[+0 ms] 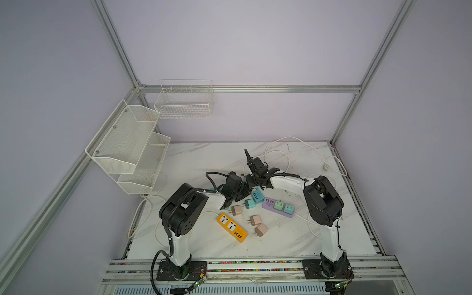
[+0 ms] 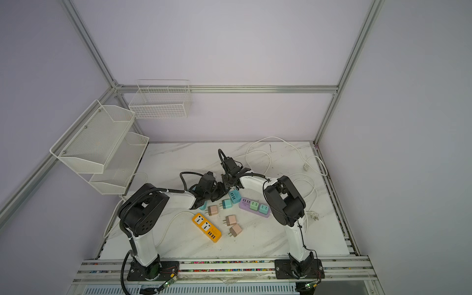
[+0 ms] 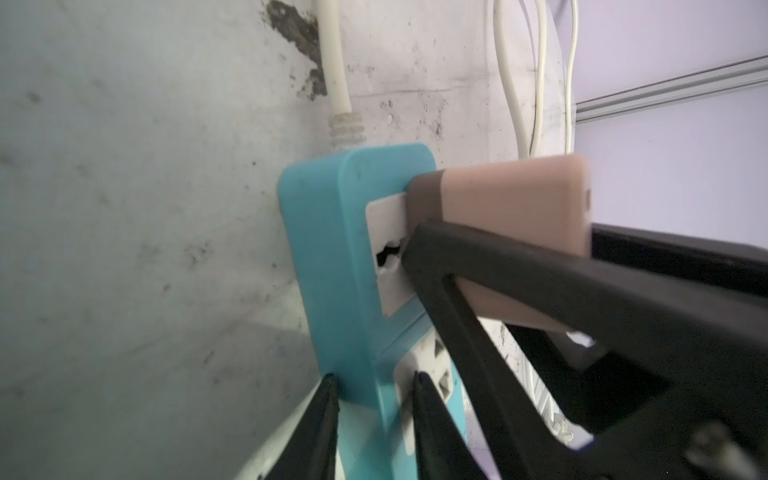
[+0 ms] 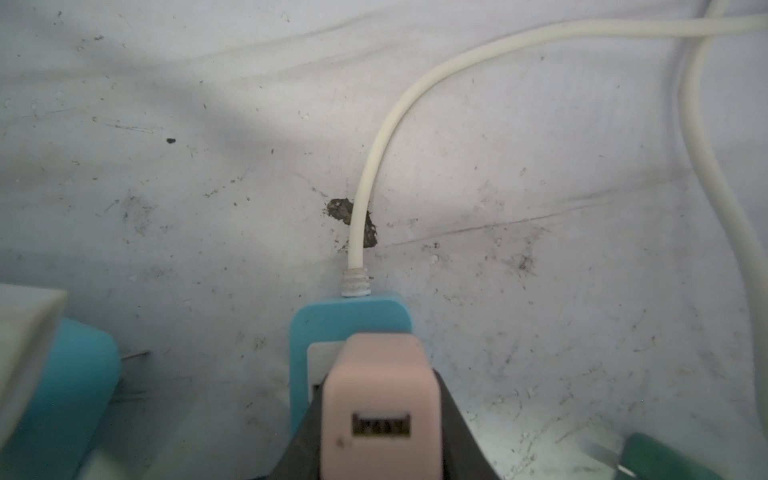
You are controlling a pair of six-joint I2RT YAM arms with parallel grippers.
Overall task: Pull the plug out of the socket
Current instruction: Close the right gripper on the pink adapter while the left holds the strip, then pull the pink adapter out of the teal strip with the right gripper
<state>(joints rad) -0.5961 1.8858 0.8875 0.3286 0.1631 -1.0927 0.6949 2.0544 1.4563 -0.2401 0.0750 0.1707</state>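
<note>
A blue socket strip lies on the marble table with a white cord leaving its far end. Its USB end shows past the grippers in both top views. A pink plug stands in the strip's white socket face, its base against that face. My right gripper is shut on the plug, with one black finger on each side. My left gripper is shut across the strip's body a little further along. Both grippers meet mid-table, hiding most of the strip from above.
In front lie an orange strip, a purple strip holding two greenish plugs, three loose pink plugs and a teal one. White cords loop at the back right. A mesh shelf and wire basket hang at the left.
</note>
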